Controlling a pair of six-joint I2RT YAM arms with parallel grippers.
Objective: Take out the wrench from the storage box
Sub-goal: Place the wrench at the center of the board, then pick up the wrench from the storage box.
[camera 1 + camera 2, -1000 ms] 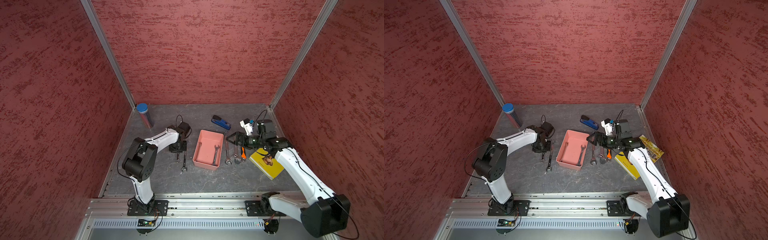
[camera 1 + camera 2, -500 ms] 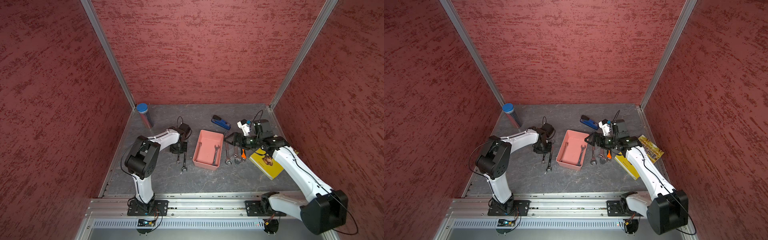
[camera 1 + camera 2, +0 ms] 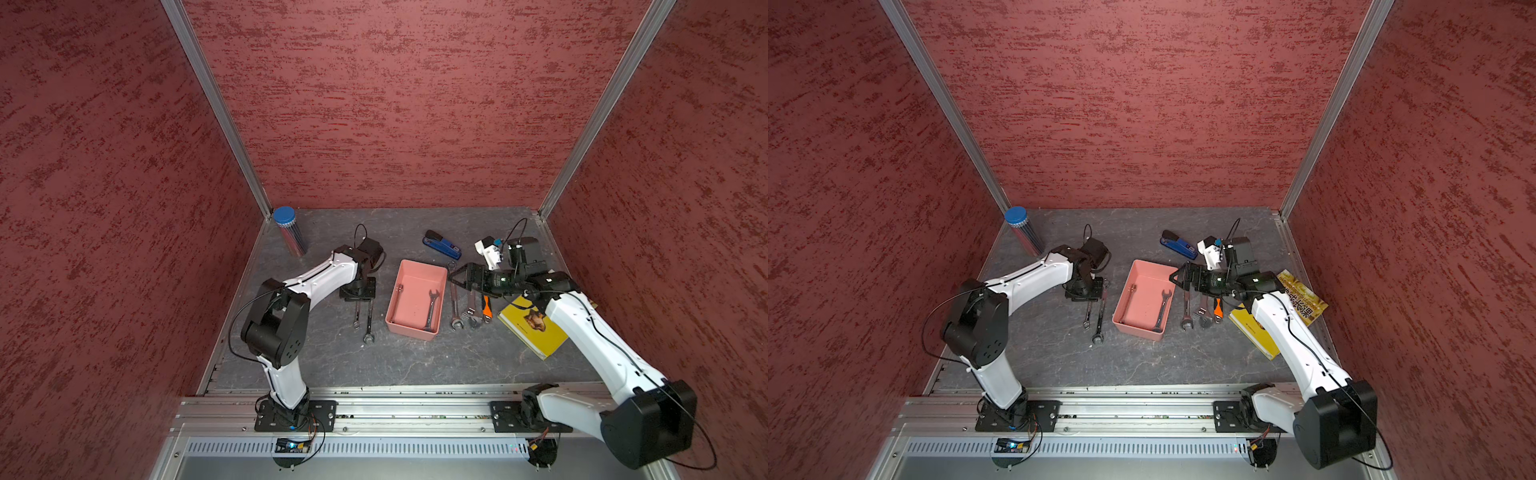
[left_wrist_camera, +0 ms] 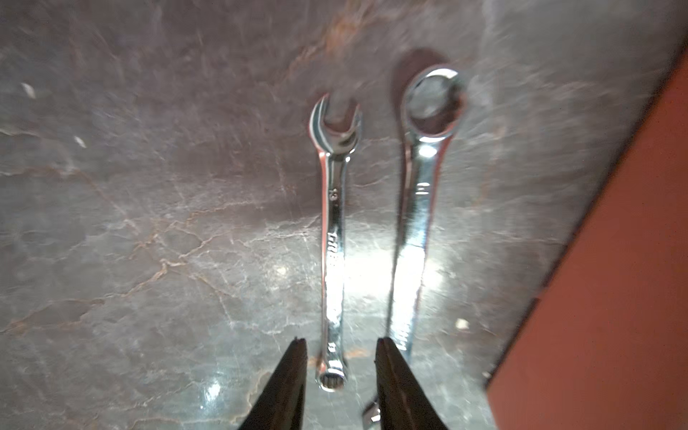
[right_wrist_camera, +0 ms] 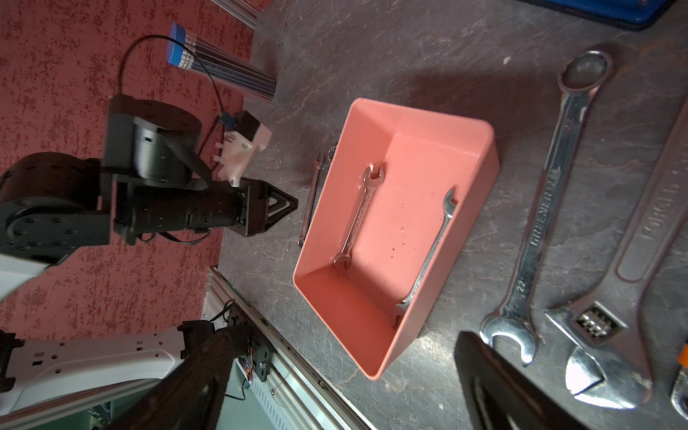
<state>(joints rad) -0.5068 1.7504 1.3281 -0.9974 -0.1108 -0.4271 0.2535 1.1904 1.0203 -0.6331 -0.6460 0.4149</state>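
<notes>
Left of the storage box (image 3: 411,331), the left claw (image 4: 340,340) hangs low over the grey worktop (image 3: 415,365). Its jaws are slightly parted around the ring end of a small wrench (image 4: 334,238) and grip nothing, with a gap showing on both sides. That wrench lies flat on the worktop, and a longer wrench (image 4: 413,223) lies parallel just beside it, on the side nearer the box. Both are outside the box, so those removals look finished.

Inside the box two tools remain: a short double-ended wrench (image 5: 359,216) flat on the floor, and a slim wrench (image 5: 428,257) propped against the right-hand wall. By the look of it the job is only partly done, and either tool could be the next pick.

At the box's far right corner, the right claw (image 3: 455,276) hovers with its jaws spread wide and empty. It points toward the box, which suggests it is lined up for the leaning wrench. Below it, right of the box, a large combination wrench (image 3: 455,305) and an adjustable wrench (image 3: 473,311) lie in a row. A yellow book (image 3: 532,328) lies further right of the box.
</notes>
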